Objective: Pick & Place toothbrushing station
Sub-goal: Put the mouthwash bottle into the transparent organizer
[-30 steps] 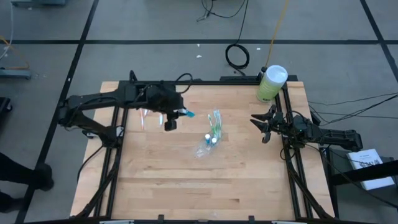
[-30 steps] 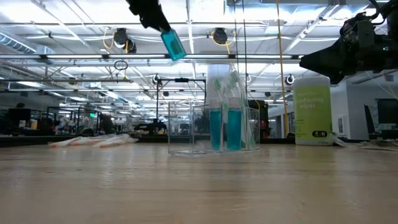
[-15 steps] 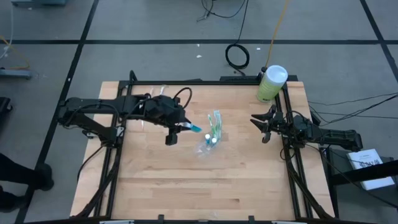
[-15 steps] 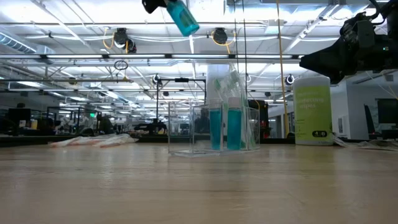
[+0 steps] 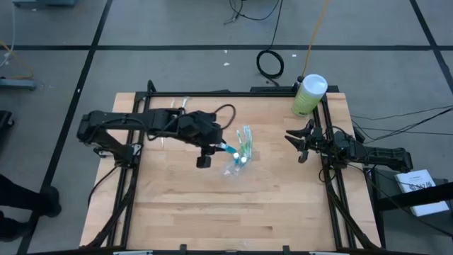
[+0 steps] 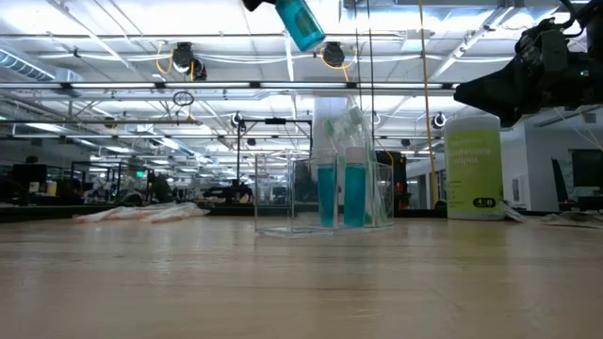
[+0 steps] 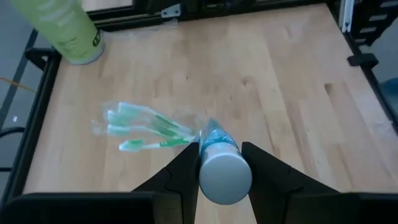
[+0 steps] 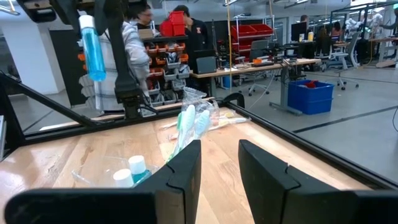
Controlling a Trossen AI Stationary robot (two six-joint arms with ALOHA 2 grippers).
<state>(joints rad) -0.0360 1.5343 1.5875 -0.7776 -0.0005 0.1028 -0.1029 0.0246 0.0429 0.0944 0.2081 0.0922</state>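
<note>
My left gripper [image 5: 216, 147] hangs above the table's middle, shut on a blue tube [image 6: 301, 23] with a white cap, just left of the clear holder [image 5: 238, 160]. The holder stands on the wood [image 6: 320, 193] with green-white toothbrushes [image 7: 149, 127] and blue tubes in it. Pink-white toothbrushes [image 6: 141, 213] lie flat on the table at the far left. My right gripper [image 5: 296, 145] waits open at the table's right edge, nothing between its fingers [image 8: 180, 168]. My left gripper pinches the tube near its white cap end [image 7: 219, 163] between its two fingers [image 7: 185, 169]. The fingers slant down from the table's left, and the tube lies along them. Its blue end [image 7: 210, 132] sticks out past the fingertips, lifted clear of table and holder.
A big pale-green canister [image 5: 308, 94] with a white lid stands at the far right corner. Black frame rails [image 5: 330, 177] run along the table's sides. Bare wood [image 5: 233, 212] fills the near half. People stand in the room beyond, seen in the right wrist view.
My left gripper has carried the tube toward the table's right edge, up to the clear holder, rising a little. The tube has stayed lifted clear and tilted.
</note>
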